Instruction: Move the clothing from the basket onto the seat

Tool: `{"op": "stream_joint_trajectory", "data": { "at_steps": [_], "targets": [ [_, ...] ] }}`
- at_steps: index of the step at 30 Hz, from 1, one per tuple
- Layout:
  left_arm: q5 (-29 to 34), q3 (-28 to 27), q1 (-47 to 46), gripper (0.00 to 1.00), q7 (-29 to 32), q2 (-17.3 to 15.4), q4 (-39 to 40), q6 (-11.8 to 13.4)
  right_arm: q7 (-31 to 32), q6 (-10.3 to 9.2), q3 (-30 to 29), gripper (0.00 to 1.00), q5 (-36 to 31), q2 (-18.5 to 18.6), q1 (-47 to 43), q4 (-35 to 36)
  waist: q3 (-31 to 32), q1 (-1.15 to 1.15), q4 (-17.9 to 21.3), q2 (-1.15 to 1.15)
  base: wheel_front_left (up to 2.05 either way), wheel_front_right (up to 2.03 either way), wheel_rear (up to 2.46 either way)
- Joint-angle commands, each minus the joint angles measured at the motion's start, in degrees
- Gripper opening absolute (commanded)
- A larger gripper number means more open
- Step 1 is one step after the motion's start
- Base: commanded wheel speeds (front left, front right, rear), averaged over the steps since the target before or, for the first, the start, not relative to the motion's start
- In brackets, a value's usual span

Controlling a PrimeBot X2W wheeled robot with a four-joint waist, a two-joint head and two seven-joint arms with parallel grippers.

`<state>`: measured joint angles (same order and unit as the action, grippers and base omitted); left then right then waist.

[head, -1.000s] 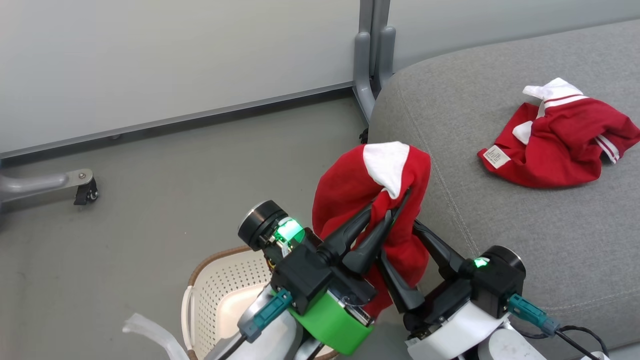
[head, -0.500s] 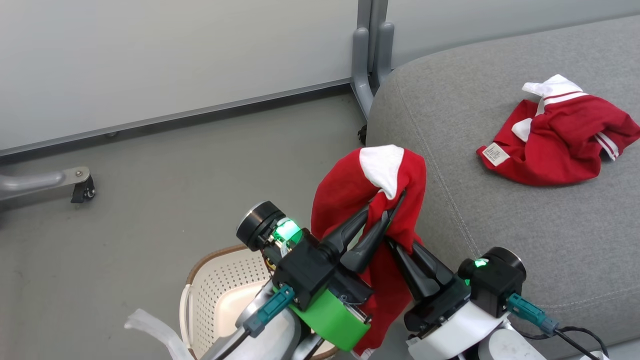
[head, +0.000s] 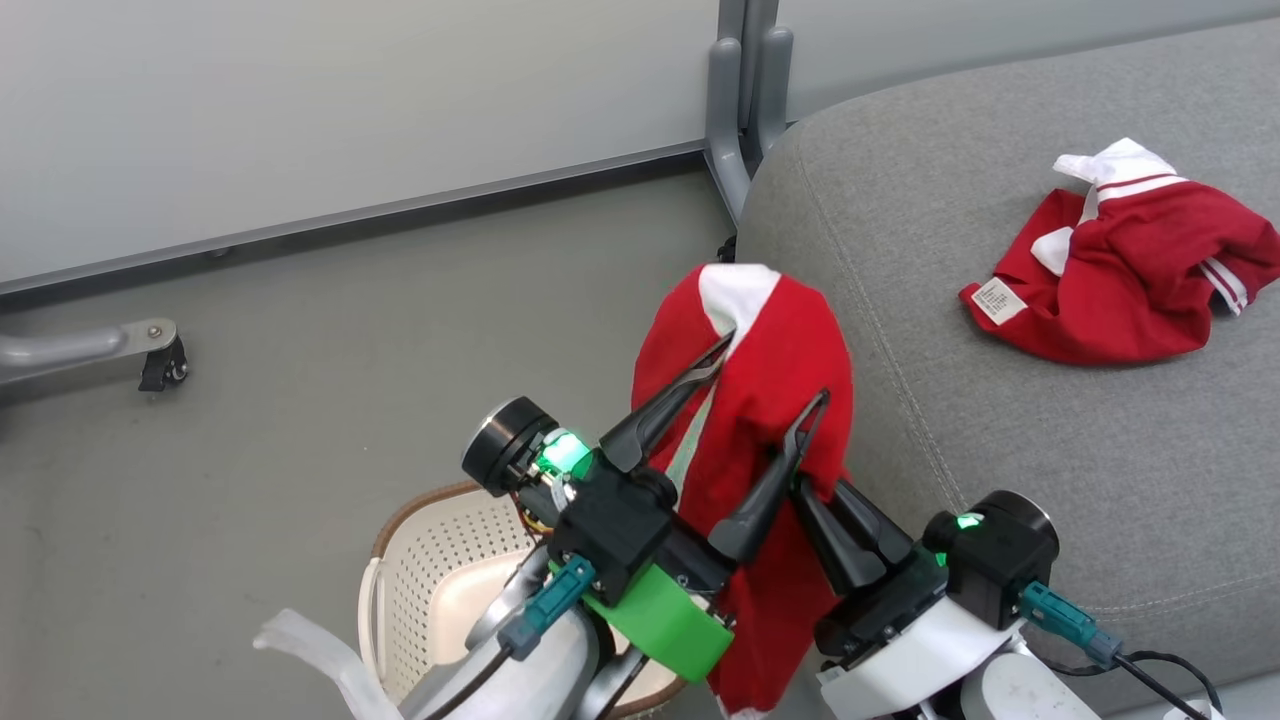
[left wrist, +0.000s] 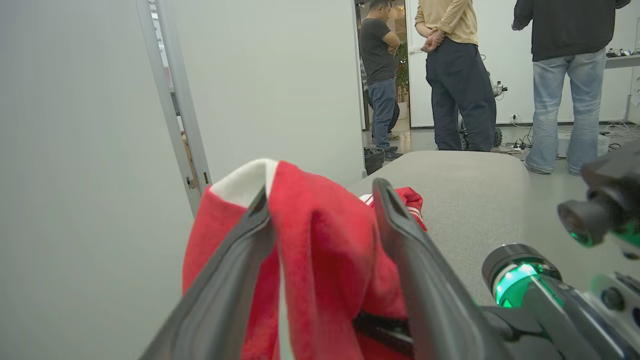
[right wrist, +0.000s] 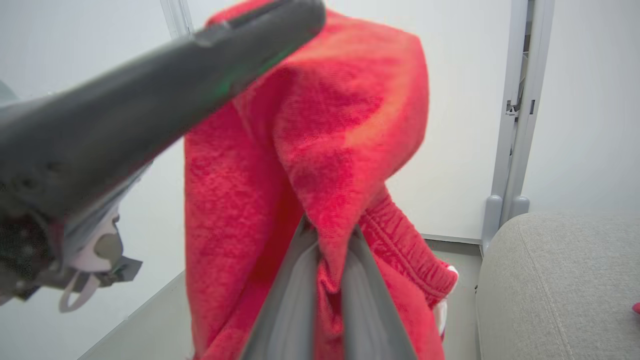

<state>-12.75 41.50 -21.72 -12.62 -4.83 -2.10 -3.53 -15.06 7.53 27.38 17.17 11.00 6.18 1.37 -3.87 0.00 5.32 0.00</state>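
Observation:
One red garment [head: 770, 400] with a white panel hangs in the air above the basket [head: 420, 570], beside the left edge of the grey seat [head: 1000, 430]. My left gripper [head: 775, 367] is open, its fingers spread wide with the cloth draped between them; in the left wrist view the garment [left wrist: 325, 250] fills that gap in the left gripper [left wrist: 320, 192]. My right gripper [head: 808, 488] is shut on the lower right fold, and the right wrist view has the right gripper [right wrist: 330, 235] pinching red fabric [right wrist: 310, 150]. The second red garment [head: 1120, 290] lies crumpled on the seat.
A grey partition post [head: 740, 100] stands at the seat's far corner. A wheeled metal leg [head: 150, 355] rests on the floor at left. Clear plastic [head: 310, 660] lies by the basket. Three people [left wrist: 455, 75] stand beyond the seat's far end.
My left gripper's fingers have spread apart off the garment. The right gripper closed on the cloth's lower fold and now holds it. The garment stays aloft.

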Motion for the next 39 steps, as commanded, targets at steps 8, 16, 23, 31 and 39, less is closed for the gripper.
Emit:
{"op": "stream_joint_trajectory", "data": {
  "at_steps": [8,16,23,31,39],
  "targets": [
    [1.1,0.4,-0.6,1.00,0.4,-1.0,-0.6,1.0,-0.2,-0.07,-1.1,0.00,-0.5,-0.2,0.1,0.2,-0.8,0.00,0.1,0.00,0.00,0.00,0.00],
    [0.8,0.5,-1.5,1.00,0.3,-1.2,-0.7,1.2,-0.2,-0.07,-1.4,0.00,-0.7,-0.4,1.0,0.4,-1.8,0.00,0.5,0.00,0.00,0.00,0.00],
    [1.0,0.4,-1.7,1.00,0.7,-1.8,-0.8,1.7,-0.2,-0.07,-2.3,0.00,-1.1,-0.7,1.6,1.0,-2.9,0.00,1.9,0.00,0.00,0.00,0.00],
    [1.4,0.2,-2.8,1.00,1.0,-3.0,-0.2,2.1,-0.2,-0.08,-4.4,0.00,-2.9,-0.8,2.3,3.7,-5.8,0.00,7.1,0.00,0.00,0.00,0.00],
    [0.8,0.7,-3.1,1.00,1.3,-3.1,-0.8,1.9,-0.2,-0.08,-7.6,0.00,-4.7,-1.1,0.4,7.6,-7.7,0.00,14.3,0.00,0.00,0.00,0.00]
  ]
}}
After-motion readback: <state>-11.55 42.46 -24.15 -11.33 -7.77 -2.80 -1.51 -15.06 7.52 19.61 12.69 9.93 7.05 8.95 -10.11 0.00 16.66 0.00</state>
